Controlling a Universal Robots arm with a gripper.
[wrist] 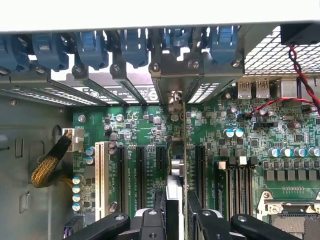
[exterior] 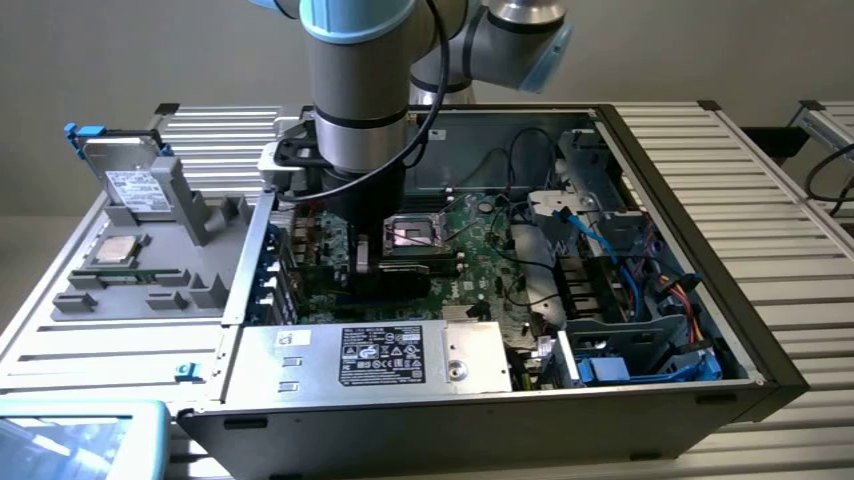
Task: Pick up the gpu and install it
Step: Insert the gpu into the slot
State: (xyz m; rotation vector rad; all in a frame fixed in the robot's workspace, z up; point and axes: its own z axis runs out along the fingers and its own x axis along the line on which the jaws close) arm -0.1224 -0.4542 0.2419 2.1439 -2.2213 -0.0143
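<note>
Here, mid-frame, the black gripper (wrist: 176, 220), jaws half-closed on the thin green gpu (wrist: 179, 165), should press straight down, keeping it upright over the motherboard (wrist: 280, 145) slot.

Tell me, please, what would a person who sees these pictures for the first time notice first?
First the open computer case on the slatted table, with the robot arm reaching down into it. In the wrist view, the end effector holds the gpu edge-on over the green motherboard, its bracket up at the blue slot clips. A grey parts tray lies at the exterior view's left.
</note>
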